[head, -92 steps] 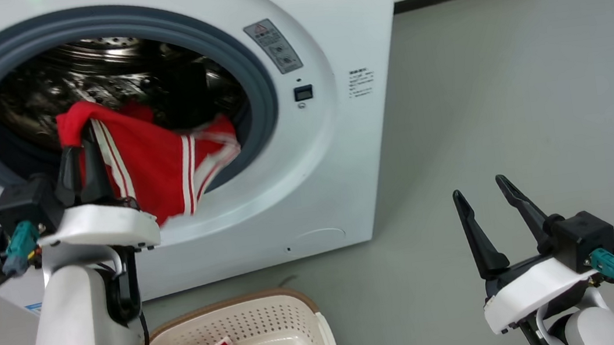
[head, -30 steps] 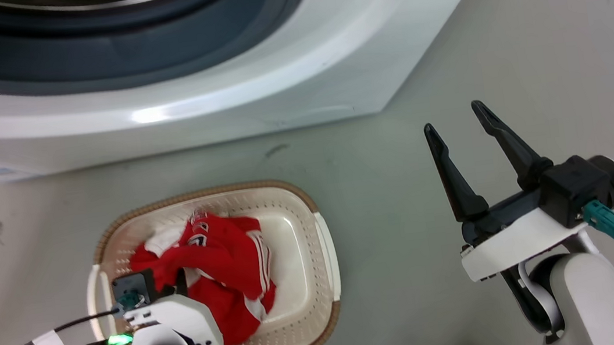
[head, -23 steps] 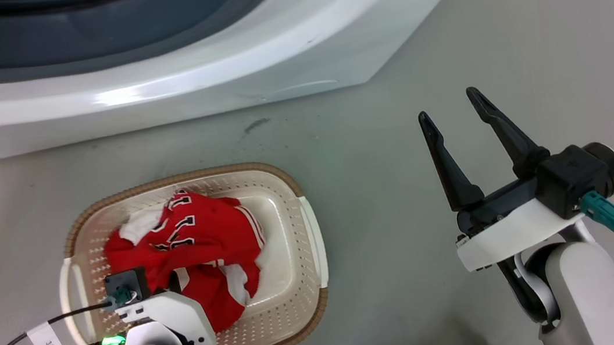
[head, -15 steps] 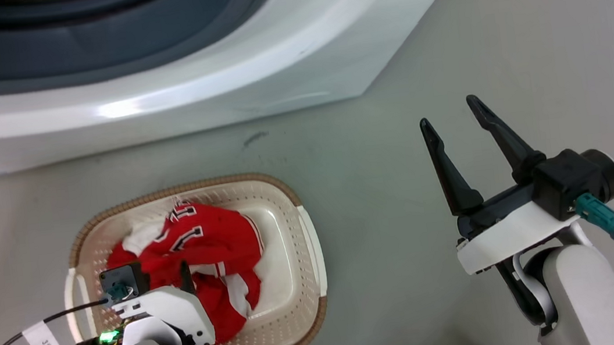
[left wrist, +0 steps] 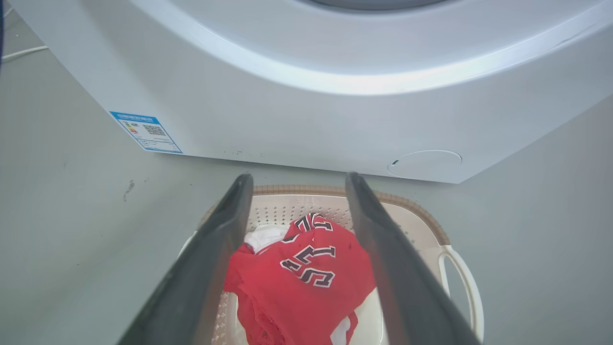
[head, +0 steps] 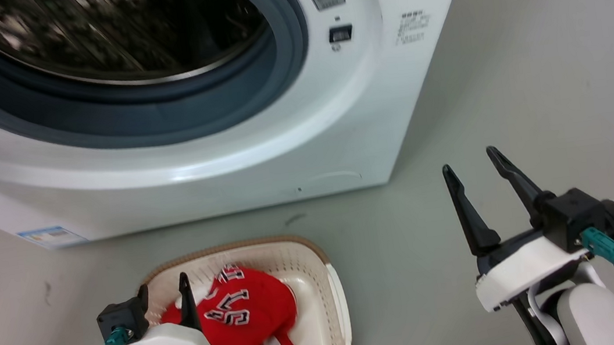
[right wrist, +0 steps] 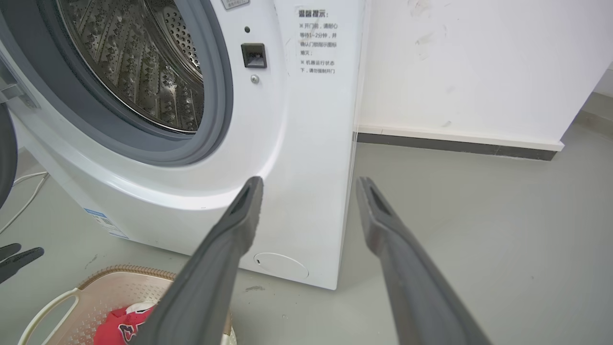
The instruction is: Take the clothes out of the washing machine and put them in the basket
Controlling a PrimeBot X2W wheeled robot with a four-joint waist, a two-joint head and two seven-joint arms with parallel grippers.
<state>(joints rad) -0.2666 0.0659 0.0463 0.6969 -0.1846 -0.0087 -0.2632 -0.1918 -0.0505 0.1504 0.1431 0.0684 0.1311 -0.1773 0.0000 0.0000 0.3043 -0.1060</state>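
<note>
Our left end effector (left wrist: pixel 297 184) hangs open and empty just above the basket (head: pixel 269 243) holding the clothes (head: pixel 248 314), so we judge it nearer them than our open right end effector (head: pixel 471 167), well right of the basket.

basket (head: pixel 335 286) btm cut by head-view edge | clothes (head: pixel 254 314) partly behind left hand (head: pixel 162 284) | drum (head: pixel 114 32) blurred | sticker (head: pixel 51 236) txt unreadable
</note>
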